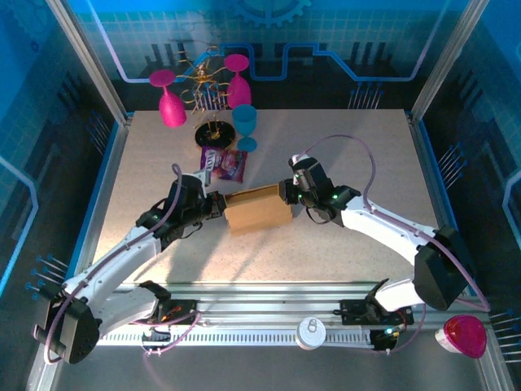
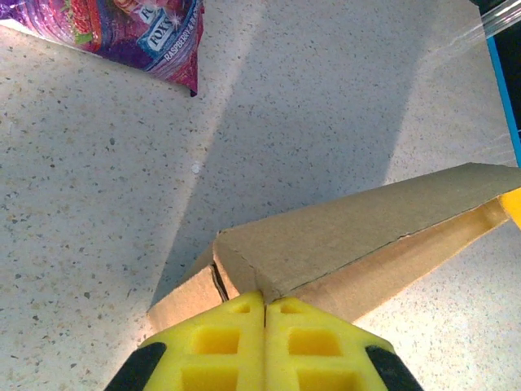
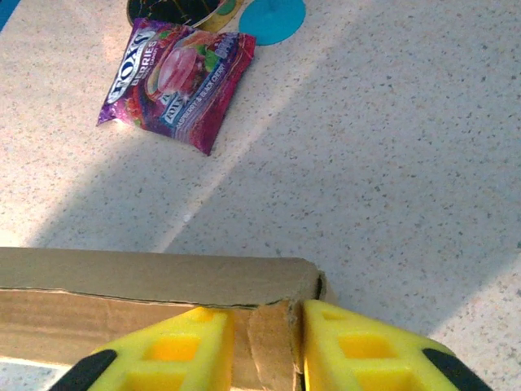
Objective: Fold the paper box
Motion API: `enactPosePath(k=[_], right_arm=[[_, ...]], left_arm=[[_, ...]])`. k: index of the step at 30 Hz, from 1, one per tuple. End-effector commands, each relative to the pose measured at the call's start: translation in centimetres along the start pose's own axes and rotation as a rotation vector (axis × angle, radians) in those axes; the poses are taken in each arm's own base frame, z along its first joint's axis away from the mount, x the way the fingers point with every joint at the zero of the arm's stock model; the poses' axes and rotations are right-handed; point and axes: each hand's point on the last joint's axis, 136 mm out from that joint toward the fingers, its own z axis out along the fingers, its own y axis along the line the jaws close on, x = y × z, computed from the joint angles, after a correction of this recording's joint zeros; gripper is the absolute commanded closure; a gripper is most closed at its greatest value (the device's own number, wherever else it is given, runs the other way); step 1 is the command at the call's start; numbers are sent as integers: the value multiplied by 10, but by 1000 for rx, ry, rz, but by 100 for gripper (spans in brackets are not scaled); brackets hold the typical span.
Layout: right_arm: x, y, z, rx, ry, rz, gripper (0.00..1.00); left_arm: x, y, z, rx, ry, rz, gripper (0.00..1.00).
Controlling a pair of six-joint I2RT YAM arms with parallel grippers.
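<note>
Top external view puts the paper box [image 1: 258,208], plain brown, near the middle of the speckled table [image 1: 350,155], its long side running from 9 to 3 o'clock and tilted a little.

The left gripper [image 1: 218,205] meets the box at its 9 o'clock end. In the left wrist view its yellow fingers [image 2: 220,342] are pressed together with no gap, their tips against the near corner of the box [image 2: 358,236]. I cannot tell whether any cardboard is nipped between them.

The right gripper [image 1: 286,194] is at the 3 o'clock end. In the right wrist view its fingers [image 3: 358,350] stand apart, straddling a short cardboard flap that rises between them. The folded top edge of the box [image 3: 155,277] runs off toward 9 o'clock.

At 11 o'clock from the box, apart from it, lies a purple snack packet [image 1: 224,165], seen flat on the table from both wrists [image 2: 122,32] [image 3: 175,81]. Just past the packet at 12 o'clock stands a blue goblet [image 1: 245,124], beside a gold wire rack [image 1: 207,81] on a black base. Two pink goblets [image 1: 169,102] hang near that rack.

By the rail at 5 o'clock from the box are a white round lid [image 1: 311,332] and another pink goblet [image 1: 464,336] on its side.
</note>
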Motion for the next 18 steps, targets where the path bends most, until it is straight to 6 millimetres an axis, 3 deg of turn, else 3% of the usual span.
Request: enactPosePath(k=[1,7,10,18], right_arm=[[-10,25,-20,-109,-1,73,69],[-13,29,-36,-144,21,190,60],[-11,21,-42,-126,44,286,55],[-27,-4,-57,-142,58,728,35]], left_arm=[[15,3,3,-23,26,33,100],[17,3,4,-55,13,43,100],[18,4,3,-67,8,44,100],[18,0,4,-80,-1,54,100]])
